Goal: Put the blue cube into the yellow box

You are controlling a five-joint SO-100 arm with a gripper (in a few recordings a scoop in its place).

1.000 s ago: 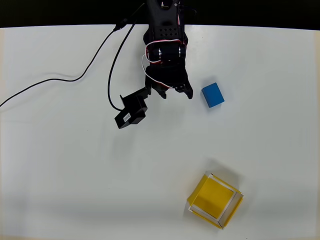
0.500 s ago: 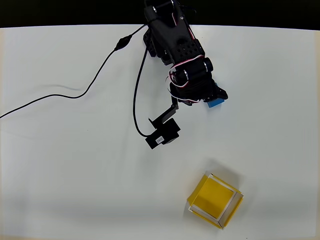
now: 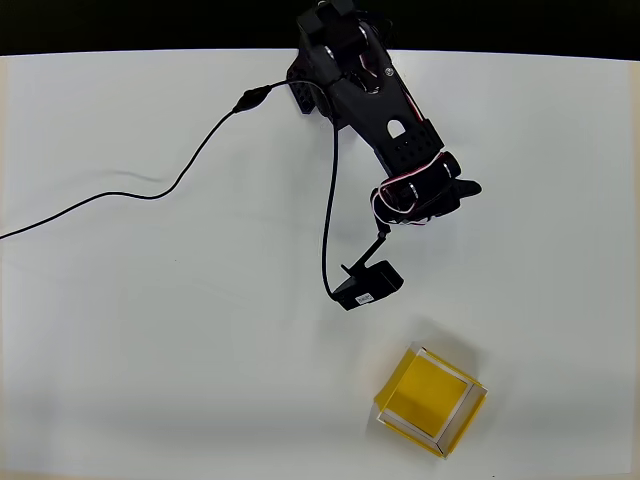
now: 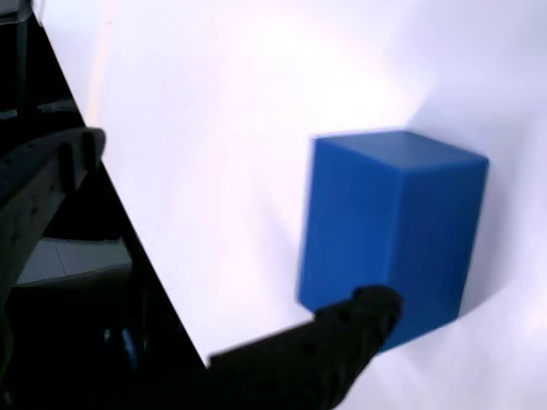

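1. In the overhead view, the black jointed robot arm (image 3: pixel 375 110) reached from the top edge of the white desk (image 3: pixel 150 350) down and to the right, its wrist wrapped in red and white wires.
2. Its black two-finger claw (image 3: pixel 455 192) sat at the arm's lower right end; from above the arm's own body covered most of it, so the gap between the fingers could not be read there.
3. The small solid bright-blue cube (image 4: pixel 393 235) was hidden beneath the arm in the overhead view. The wrist view showed it resting on the desk, close up and slightly blurred.
4. In the wrist view one dark finger (image 4: pixel 342 329) crossed the cube's lower front edge, and another dark finger (image 4: pixel 47 175) stood well apart at the left of the picture. The claw was therefore spread wide; the cube lay next to the nearer finger, and whether that finger touched it could not be told.
5. The square shallow open-topped yellow box with pale rims (image 3: pixel 431 400) sat turned at an angle near the lower right of the desk in the overhead view, well apart from the arm.
6. A small black camera module (image 3: pixel 367 285) hung on a thin bracket off the wrist, between the arm and the box.
7. A thin black cable (image 3: pixel 150 195) trailed from the left edge of the desk across to the arm.
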